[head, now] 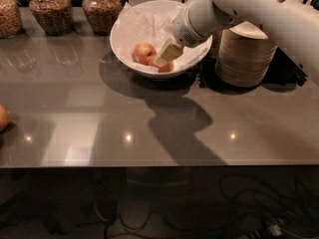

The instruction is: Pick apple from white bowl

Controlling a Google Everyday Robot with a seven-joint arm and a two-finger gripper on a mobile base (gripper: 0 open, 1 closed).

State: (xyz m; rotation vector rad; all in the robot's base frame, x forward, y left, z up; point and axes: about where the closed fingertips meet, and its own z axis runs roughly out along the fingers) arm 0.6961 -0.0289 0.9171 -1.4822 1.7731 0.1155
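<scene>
Camera view: arm slants down, hand in white bowl (over apple).

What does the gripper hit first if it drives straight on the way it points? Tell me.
Probably the apple just under its tip in the white bowl; the gripper points down-left there. Depth is unclear, so the paler apple beside it is possible.

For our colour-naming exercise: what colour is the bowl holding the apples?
White, glossy, seen in the camera view: the white bowl. The gripper hangs inside it.
</scene>
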